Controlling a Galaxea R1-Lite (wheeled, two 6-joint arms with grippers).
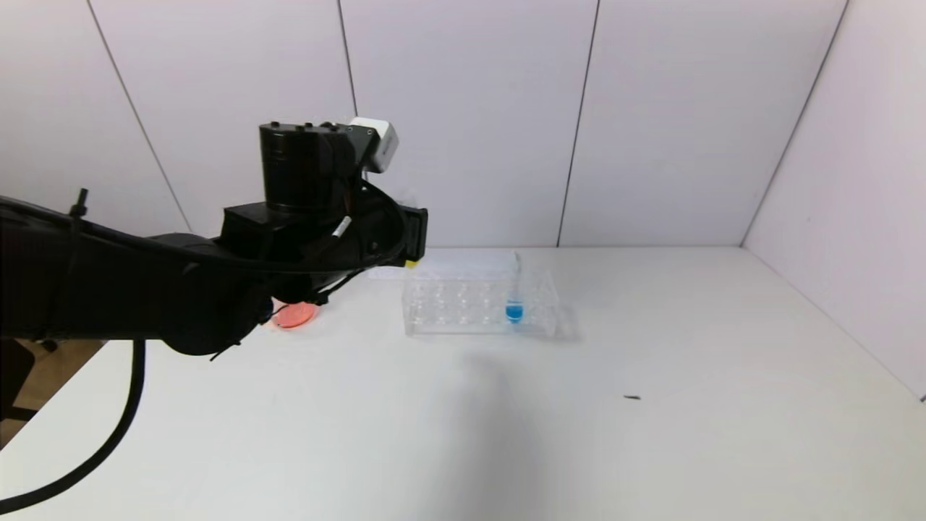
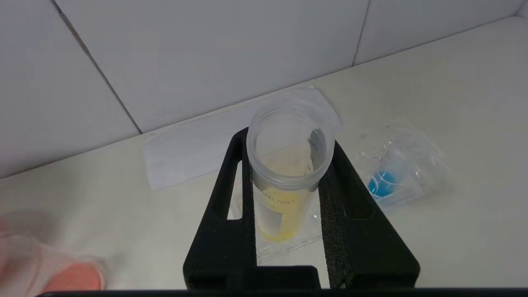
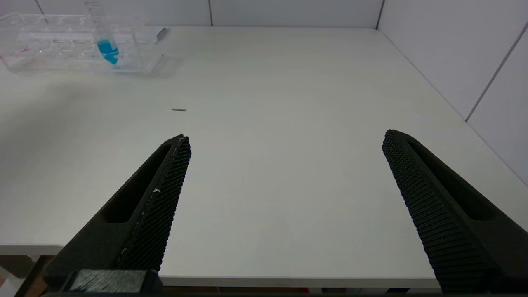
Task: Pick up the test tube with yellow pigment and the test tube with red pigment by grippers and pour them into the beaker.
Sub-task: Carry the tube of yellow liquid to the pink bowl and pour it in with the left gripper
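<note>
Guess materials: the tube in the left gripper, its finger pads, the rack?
Test tube with yellow pigment: probably clear plastic, slightly frosted, printed scale marks. Fingers of the left gripper: black, grainy, foam-like or rubber pads. Rack: clear, glossy, likely acrylic.

Clear glossy plastic yellow-pigment tube (image 2: 284, 181) sits between matt black, rough-textured left gripper (image 2: 288, 165) pads; the tube rack (image 1: 477, 304) is clear plastic, the table (image 1: 651, 434) smooth matt white.
</note>
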